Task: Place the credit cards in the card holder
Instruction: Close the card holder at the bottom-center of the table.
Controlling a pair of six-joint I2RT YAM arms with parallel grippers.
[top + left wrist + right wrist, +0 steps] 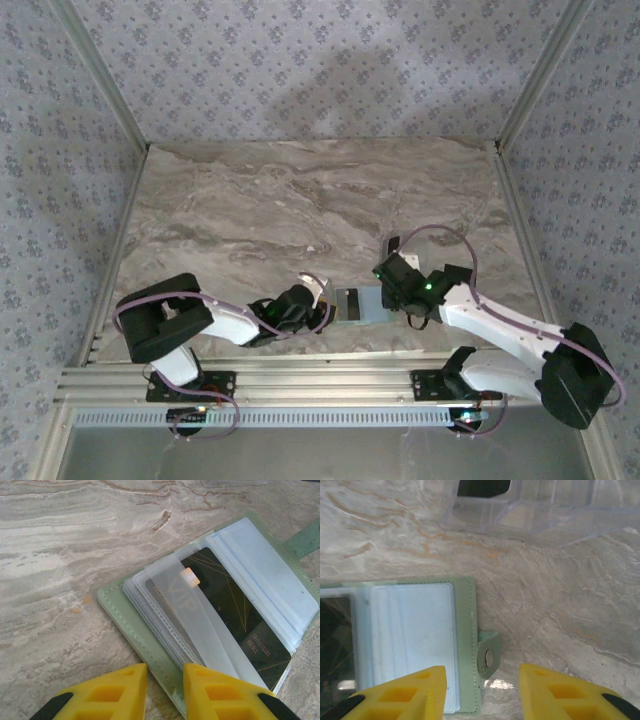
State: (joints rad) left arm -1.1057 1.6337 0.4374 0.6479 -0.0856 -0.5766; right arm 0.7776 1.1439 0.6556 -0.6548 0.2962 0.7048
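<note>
One holder lies open on the table, one dark card sleeved inside. We see two claws: left claw narrowly parted at its edge, right claw wide over its clasp.

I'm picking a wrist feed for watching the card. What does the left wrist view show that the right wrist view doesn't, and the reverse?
Left wrist, not right: the left end effector at the card holder's edge, the credit card's gold chip and lettering behind a clear sleeve. Right wrist, not left: the right end effector, open, the metal snap button, a clear plastic tray's walls. Both: the open card holder on the marble table.
</note>
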